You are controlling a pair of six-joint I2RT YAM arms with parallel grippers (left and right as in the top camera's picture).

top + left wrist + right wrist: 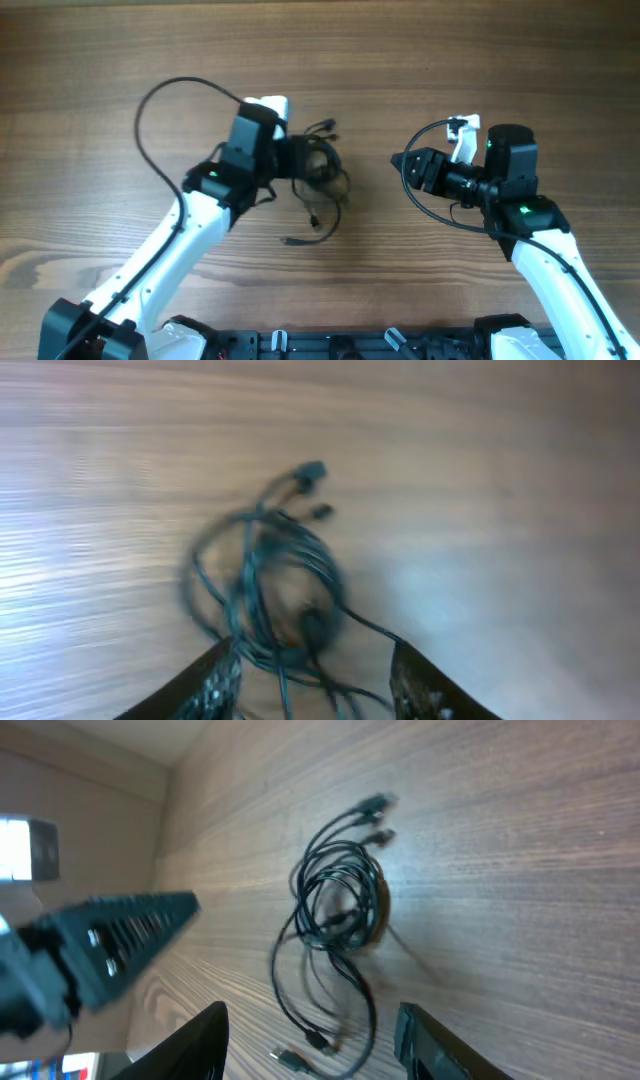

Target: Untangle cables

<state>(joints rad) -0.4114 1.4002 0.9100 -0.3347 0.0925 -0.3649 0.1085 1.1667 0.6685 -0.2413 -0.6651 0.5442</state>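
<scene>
Left tool (pixel 315 672), spread above the cables (pixel 262 575), could pinch several strands, tightening the tangle; right tool (pixel 310 1035) is also spread.

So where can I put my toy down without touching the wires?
The far strip of table beyond both arms is bare. So is the near middle, between the two arms. It's crowded where the left gripper is above the cables; the right gripper is nearby.

One cable tangle (pixel 325 176), two end effectors (pixel 306 160) (pixel 399 162)
</scene>
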